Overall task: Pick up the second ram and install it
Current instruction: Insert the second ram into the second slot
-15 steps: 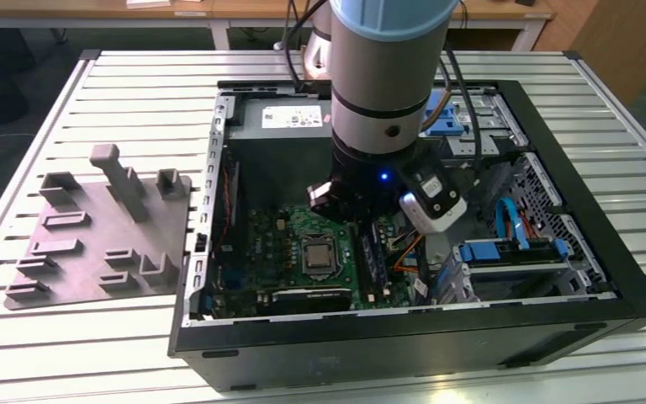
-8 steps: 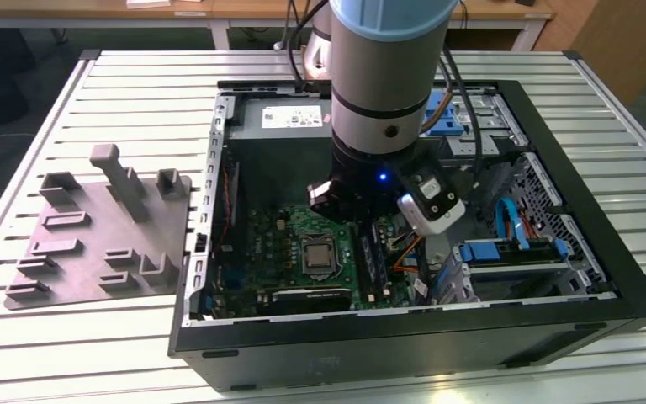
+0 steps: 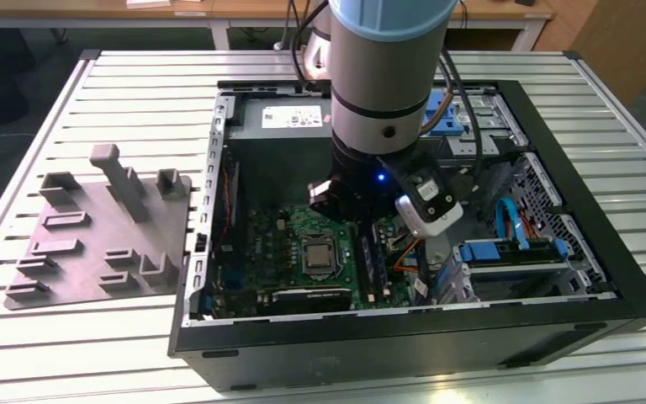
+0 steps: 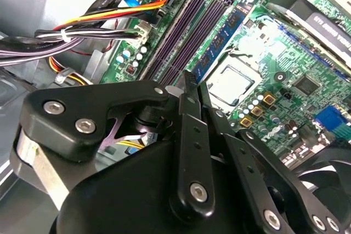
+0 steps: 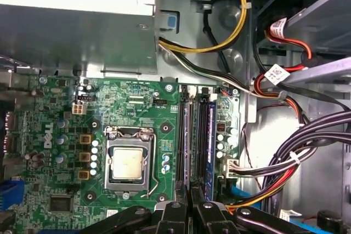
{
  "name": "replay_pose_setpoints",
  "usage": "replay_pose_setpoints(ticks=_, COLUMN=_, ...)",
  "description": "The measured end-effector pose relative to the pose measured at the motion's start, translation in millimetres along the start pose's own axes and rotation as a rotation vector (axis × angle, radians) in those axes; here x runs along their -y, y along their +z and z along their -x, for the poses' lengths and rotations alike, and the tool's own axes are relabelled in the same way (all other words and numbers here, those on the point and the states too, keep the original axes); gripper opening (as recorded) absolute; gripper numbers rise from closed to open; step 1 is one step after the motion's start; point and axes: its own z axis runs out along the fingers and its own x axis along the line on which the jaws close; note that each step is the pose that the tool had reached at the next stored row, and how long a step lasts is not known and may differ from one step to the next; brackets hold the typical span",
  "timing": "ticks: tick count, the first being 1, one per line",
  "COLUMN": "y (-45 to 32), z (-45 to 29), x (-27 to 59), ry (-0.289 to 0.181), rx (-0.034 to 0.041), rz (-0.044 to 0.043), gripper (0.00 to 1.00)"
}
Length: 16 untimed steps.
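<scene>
A long dark memory stick with bluish marks (image 5: pixel 210 135) stands seated in one of the black motherboard slots (image 5: pixel 184 135) beside the CPU socket (image 5: pixel 127 164). The same stick (image 4: pixel 219 45) shows in the second wrist view. I cannot tell whether it is the second ram. My gripper (image 4: pixel 194 83) hangs just above the slots, its black fingers (image 4: pixel 189 119) pressed together with nothing between them. In the first wrist view the gripper (image 5: pixel 190 204) sits over the near end of the slots. The arm (image 3: pixel 385 84) reaches down into the open computer case (image 3: pixel 592 252).
Bundled power cables (image 5: pixel 296 157) run close beside the slots, toward the drive bays (image 3: pixel 514 252). The power supply (image 3: pixel 289 118) fills the case's far end. A grey fixture plate with upright blocks (image 3: pixel 98 227) lies on the slatted table at the exterior view's left.
</scene>
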Motion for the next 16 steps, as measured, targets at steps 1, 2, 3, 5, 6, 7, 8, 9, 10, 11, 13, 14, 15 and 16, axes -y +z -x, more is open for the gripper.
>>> replay_pose_setpoints(ticks=1, y=0.1, z=0.0, x=0.0, ry=0.005, rx=0.0002, rz=-0.0003, gripper=0.14)
replay_pose_setpoints(ticks=2, y=0.1, z=0.0, x=0.0, ry=0.01, rx=0.0005, rz=-0.0007, gripper=0.14)
replay_pose_setpoints(ticks=3, y=0.1, z=0.0, x=0.0, ry=0.015, rx=0.0007, rz=-0.001, gripper=0.14)
replay_pose_setpoints(ticks=5, y=0.2, z=0.0, x=0.0, ry=0.025, rx=0.0013, rz=-0.0018, gripper=0.14)
replay_pose_setpoints(ticks=6, y=0.3, z=0.0, x=0.0, ry=0.03, rx=0.0015, rz=-0.0022, gripper=0.14)
replay_pose_setpoints(ticks=7, y=0.3, z=0.0, x=0.0, ry=0.036, rx=0.0018, rz=-0.0026, gripper=0.14)
replay_pose_setpoints(ticks=8, y=0.4, z=0.0, x=0.0, ry=0.043, rx=0.0021, rz=-0.0031, gripper=0.14)
replay_pose_setpoints(ticks=9, y=0.4, z=0.0, x=0.0, ry=0.05, rx=0.0025, rz=-0.0036, gripper=0.14)
replay_pose_setpoints(ticks=10, y=0.5, z=0.0, x=0.0, ry=0.059, rx=0.003, rz=-0.0043, gripper=0.14)
replay_pose_setpoints(ticks=11, y=0.6, z=0.0, x=0.0, ry=0.069, rx=0.0034, rz=-0.005, gripper=0.14)
replay_pose_setpoints(ticks=13, y=0.7, z=-0.1, x=0.0, ry=0.09, rx=0.0044, rz=-0.0065, gripper=0.14)
replay_pose_setpoints(ticks=14, y=0.8, z=0.0, x=0.0, ry=0.1, rx=0.0049, rz=-0.0073, gripper=0.14)
replay_pose_setpoints(ticks=15, y=0.8, z=-0.1, x=0.1, ry=0.109, rx=0.0053, rz=-0.008, gripper=0.14)
replay_pose_setpoints(ticks=16, y=0.9, z=-0.1, x=0.1, ry=0.117, rx=0.0057, rz=-0.0086, gripper=0.14)
